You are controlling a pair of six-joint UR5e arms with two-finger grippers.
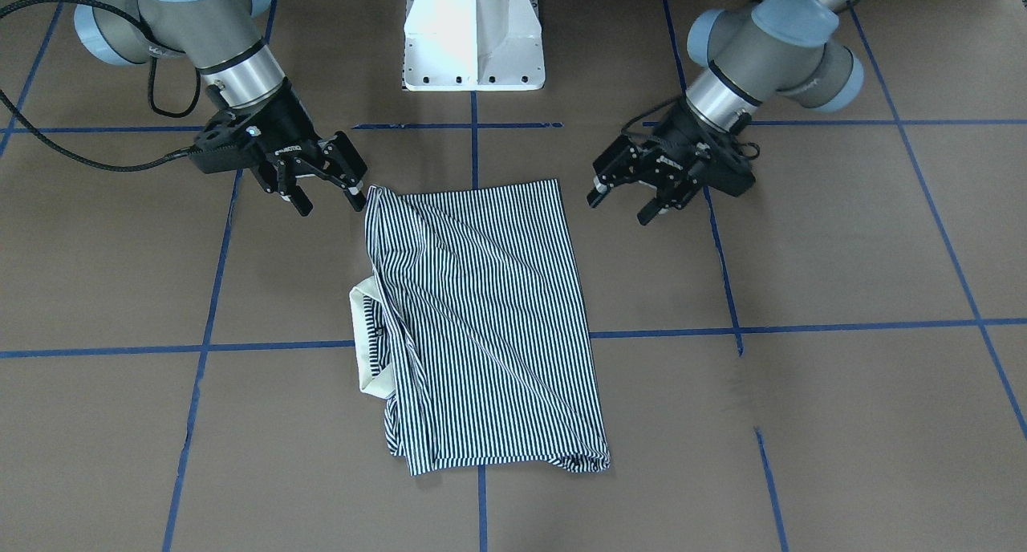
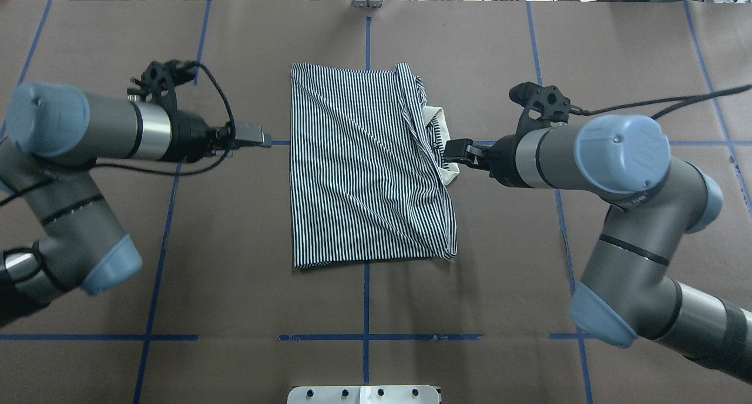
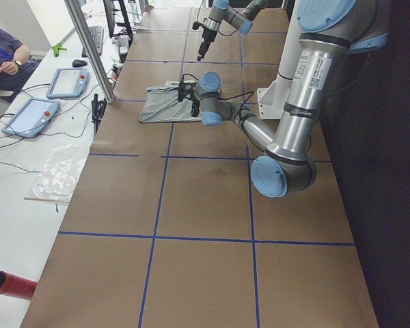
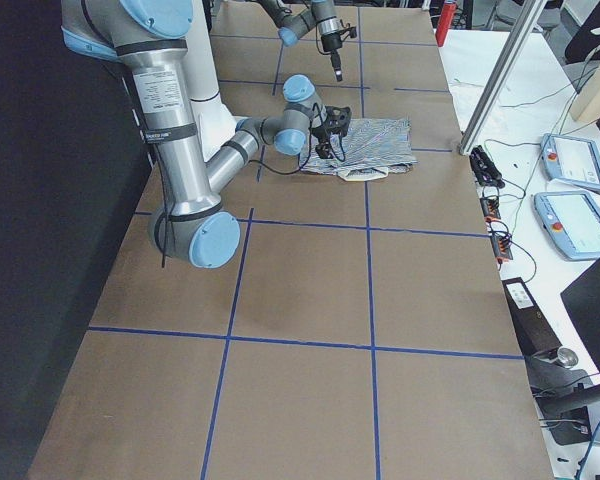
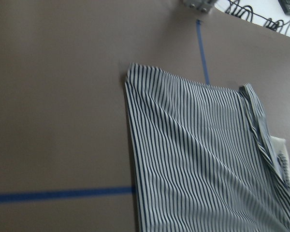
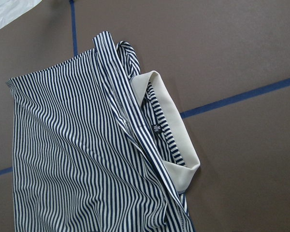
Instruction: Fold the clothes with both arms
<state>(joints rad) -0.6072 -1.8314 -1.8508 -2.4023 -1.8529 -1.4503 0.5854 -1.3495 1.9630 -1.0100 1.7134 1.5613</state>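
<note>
Shirt: the striped polo shirt (image 1: 481, 319) lies folded into a rough rectangle at the middle of the front-facing frame, flat on the table (image 1: 802, 255), with long diagonal creases across it.
Collar: the cream collar (image 1: 371, 351) sticks out past the shirt's left edge in the front-facing view, and past its right edge in the overhead view. The right wrist view shows a small dark label (image 6: 156, 128) inside it.
Left tool: the left tool (image 1: 624, 204) is at the upper right of the front-facing frame, fingers spread and holding nothing. It is apart from the shirt's plain folded edge.
Right tool: the right tool (image 1: 329, 201) is at the upper left of the same frame, fingers spread and holding nothing. One fingertip is well above the table near the collar, and it does not touch the cloth.
Table: brown surface crossed by blue tape lines (image 1: 473, 147).
Pedestal: a white base (image 1: 473, 30) stands at the top centre of the front-facing frame.
Edge of scene: a seated person (image 3: 7, 55) is at the upper left of the left-side view, beside two handheld control tablets (image 3: 34, 116).
</note>
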